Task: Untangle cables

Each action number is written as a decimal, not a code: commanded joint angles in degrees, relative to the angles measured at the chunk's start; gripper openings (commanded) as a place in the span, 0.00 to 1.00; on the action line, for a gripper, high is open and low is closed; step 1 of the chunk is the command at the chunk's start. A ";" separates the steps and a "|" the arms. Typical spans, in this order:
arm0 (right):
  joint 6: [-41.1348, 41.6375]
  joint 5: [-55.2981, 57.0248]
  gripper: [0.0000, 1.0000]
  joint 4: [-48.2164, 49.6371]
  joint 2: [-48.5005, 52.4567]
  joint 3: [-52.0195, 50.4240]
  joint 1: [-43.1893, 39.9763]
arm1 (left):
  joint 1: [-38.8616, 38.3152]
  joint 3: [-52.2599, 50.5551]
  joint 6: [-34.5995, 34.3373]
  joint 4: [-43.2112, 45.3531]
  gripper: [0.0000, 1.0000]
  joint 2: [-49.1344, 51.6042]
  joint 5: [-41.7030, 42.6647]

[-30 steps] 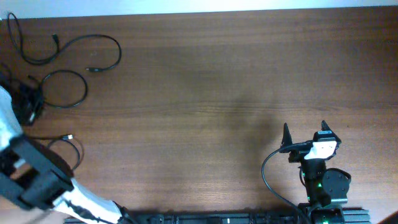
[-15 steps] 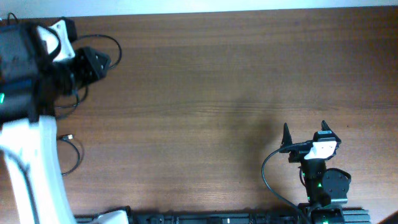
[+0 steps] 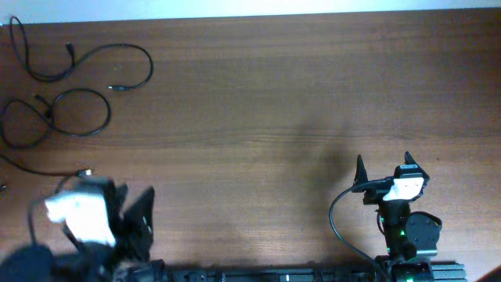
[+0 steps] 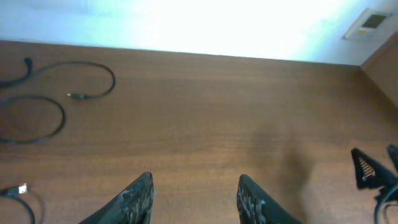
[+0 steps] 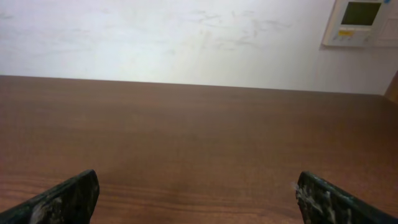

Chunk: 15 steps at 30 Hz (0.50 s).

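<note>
Three thin black cables lie at the table's far left, apart from each other. One cable (image 3: 94,51) curves along the back, also in the left wrist view (image 4: 99,65). A second cable (image 3: 82,110) forms two loops (image 4: 43,118). A third cable (image 3: 78,171), with a pale plug, lies nearer the front (image 4: 17,189). My left gripper (image 3: 137,215) is blurred at the front left, open and empty (image 4: 194,186), well away from the cables. My right gripper (image 3: 383,164) is open and empty at the front right (image 5: 196,186), over bare wood.
The brown wooden table (image 3: 274,94) ends at a white wall at the back (image 5: 186,37). A wall panel (image 5: 360,22) hangs at the back right. The right gripper's fingertips show at the right edge of the left wrist view (image 4: 373,174).
My left arm has swung from over the cables at the back left to the front left edge. The two back cables are now uncovered. The right arm has not moved.
</note>
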 commanded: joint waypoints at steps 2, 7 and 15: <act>-0.15 0.28 0.98 -0.20 -0.39 -0.42 -0.22 | -1.68 -11.02 3.78 2.34 0.59 -8.41 8.39; -0.15 0.28 0.98 -0.20 -0.39 -0.42 -0.22 | -15.06 -14.56 7.82 2.58 0.58 -2.99 8.41; -0.15 0.28 0.98 -0.20 -0.39 -0.42 -0.22 | -22.77 -14.56 7.39 2.78 0.99 0.68 2.32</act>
